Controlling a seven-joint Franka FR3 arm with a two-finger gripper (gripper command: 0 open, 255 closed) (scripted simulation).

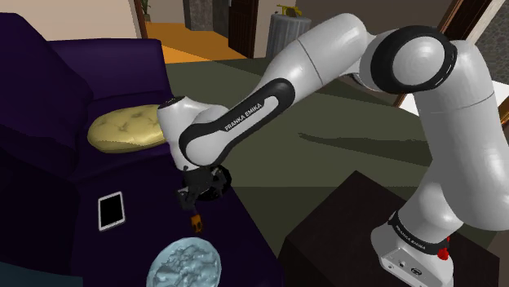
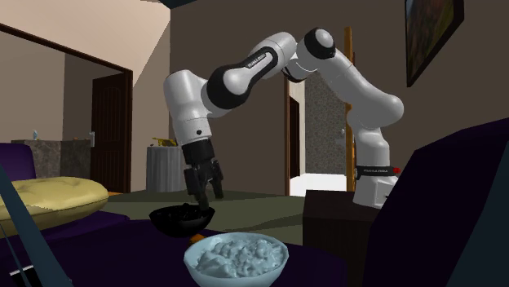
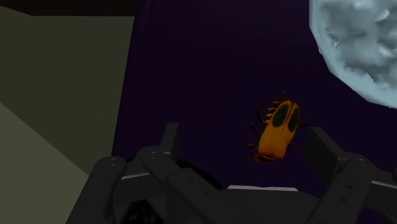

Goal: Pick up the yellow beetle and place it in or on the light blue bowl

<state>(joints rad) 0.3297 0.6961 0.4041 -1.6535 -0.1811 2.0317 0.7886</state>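
The beetle (image 3: pixel 278 129) is a small orange-yellow toy with an oval body. It has two black oval patches at one end and thin dark legs sticking out along its sides. It lies flat on the dark purple seat of a sofa (image 1: pixel 49 81), whose cover looks smooth and matte. In the shoulder view the beetle (image 1: pixel 196 220) sits just under the pincer (image 1: pixel 198 198) and near the light blue bowl (image 1: pixel 186 262), not touching it.

In the wrist view the pincer (image 3: pixel 243 137) is spread wide and holds nothing. The beetle lies on the seat below the gap between the two black fingers, closer to one of them, and neither finger touches it.

The bowl (image 2: pixel 236 277) is round and shallow, and its pale blue inside is bumpy and crinkled. It rests on the same purple seat (image 3: pixel 210 57).

A flat rectangular phone (image 1: pixel 111 210) with a white frame and black screen lies on the seat nearby. A plump, button-tufted yellow cushion (image 1: pixel 126 130) rests against the sofa back.
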